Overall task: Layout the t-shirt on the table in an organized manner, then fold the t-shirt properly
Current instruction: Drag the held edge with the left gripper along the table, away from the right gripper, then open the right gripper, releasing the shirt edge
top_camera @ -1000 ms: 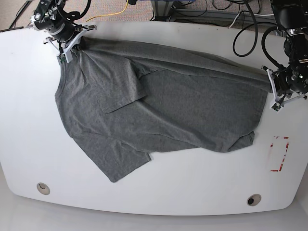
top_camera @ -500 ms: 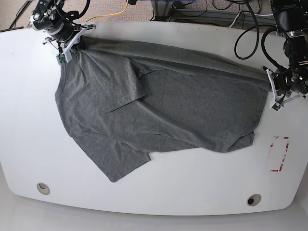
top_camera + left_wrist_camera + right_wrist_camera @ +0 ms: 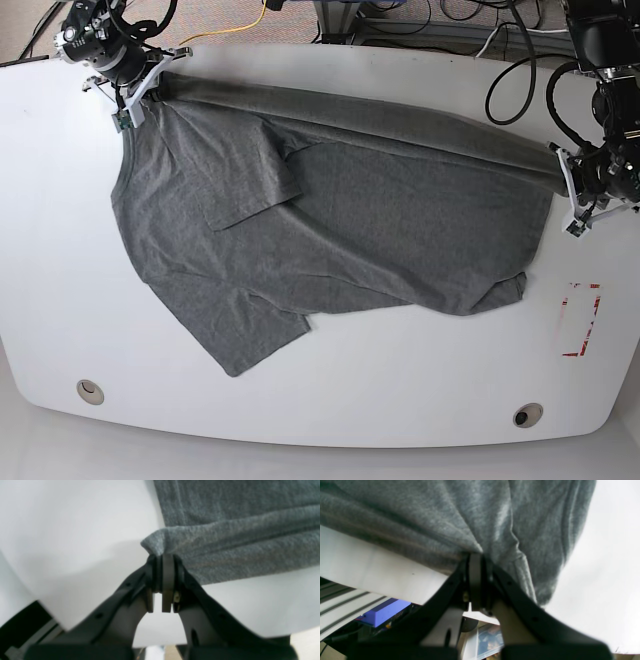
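No words, brand names or numbers can be read anywhere in these views. The only sign is a broken red tape outline on the white table, at the lower right of the overhead frame.

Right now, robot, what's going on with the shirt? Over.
Both grippers, left and right, shut on the t-shirt. Top edge stretched taut between them, rest rumpled on the table. Nothing in the way.

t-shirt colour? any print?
Plain heather grey t-shirt, no print visible; clearest in the base view.
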Controlling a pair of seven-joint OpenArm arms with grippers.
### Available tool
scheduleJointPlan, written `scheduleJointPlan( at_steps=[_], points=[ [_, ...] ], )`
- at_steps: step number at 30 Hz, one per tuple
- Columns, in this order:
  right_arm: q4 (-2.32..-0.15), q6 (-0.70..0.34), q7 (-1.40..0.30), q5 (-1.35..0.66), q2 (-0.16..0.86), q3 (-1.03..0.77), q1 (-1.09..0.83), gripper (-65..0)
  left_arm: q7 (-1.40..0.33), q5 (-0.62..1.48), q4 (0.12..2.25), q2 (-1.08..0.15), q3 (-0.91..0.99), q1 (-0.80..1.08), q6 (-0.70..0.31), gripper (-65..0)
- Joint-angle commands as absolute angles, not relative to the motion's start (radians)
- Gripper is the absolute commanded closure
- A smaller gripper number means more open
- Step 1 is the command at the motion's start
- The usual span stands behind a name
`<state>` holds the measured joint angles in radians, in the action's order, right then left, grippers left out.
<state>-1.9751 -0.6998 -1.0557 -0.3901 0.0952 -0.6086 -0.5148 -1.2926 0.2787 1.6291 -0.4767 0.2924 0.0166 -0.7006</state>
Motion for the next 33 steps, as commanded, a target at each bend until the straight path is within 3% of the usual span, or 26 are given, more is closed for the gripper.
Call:
scheduleJointPlan(
  at_steps=[1,8,11,18,23,33],
  points=[
    [-1.989,-0.698,-1.047,-0.386,0.11,-0.616,-0.515,-0.2,-1.325,0.249,1.655,-0.51,0.306,0.018,-0.698,-2.4],
    [-1.989,-0.698,-1.046,-0.386,0.108,-0.616,-0.515,-0.3,-1.323,0.249,1.656,-0.513,0.308,0.073,-0.698,-2.4],
    [-1.989,-0.698,-1.046,-0.386,0.107,-0.616,-0.515,-3.3,-1.323,0.251,1.656,-0.513,0.308,0.084,-0.698,-2.4],
    [-1.997,-0.698,-1.046,-0.395,0.102,-0.616,-0.521,-32.3,-1.323,0.251,1.656,-0.512,0.308,0.085,-0.698,-2.5],
    [-2.022,-0.698,-1.046,-0.4,0.099,-0.618,-0.521,-45.2,-1.323,0.251,1.656,-0.513,0.308,0.085,-0.698,-2.5],
    [-2.018,-0.698,-1.046,-0.628,0.088,-0.687,-0.467,-46.6,-1.322,0.251,1.656,-0.513,0.309,0.127,-0.698,-2.5]
  ],
)
